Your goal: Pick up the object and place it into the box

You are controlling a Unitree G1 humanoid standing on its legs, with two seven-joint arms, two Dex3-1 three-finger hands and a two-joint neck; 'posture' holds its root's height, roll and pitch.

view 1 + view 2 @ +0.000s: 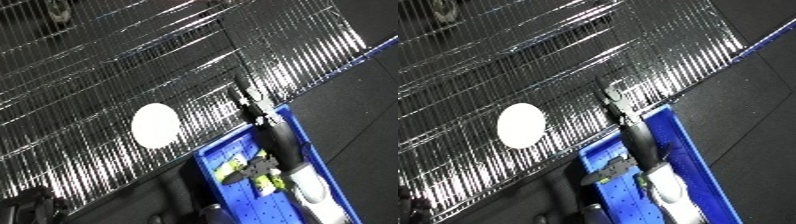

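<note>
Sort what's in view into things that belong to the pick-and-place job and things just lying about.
Job:
blue bin
right hand over the bin
yellow-green item in the bin by the hand
white round object on the rack

Lying about:
wire rack
dark floor

- No readable text, labels, brands, numbers or signs in either view.
- Blue bin [313, 150]: bare walls, no lettering legible.
- White disc [521, 125] on the wire rack [107, 65]: blank, no print seen.
- Yellow-green patches [266, 181] inside the bin: too blurred to tell if printed.
</note>
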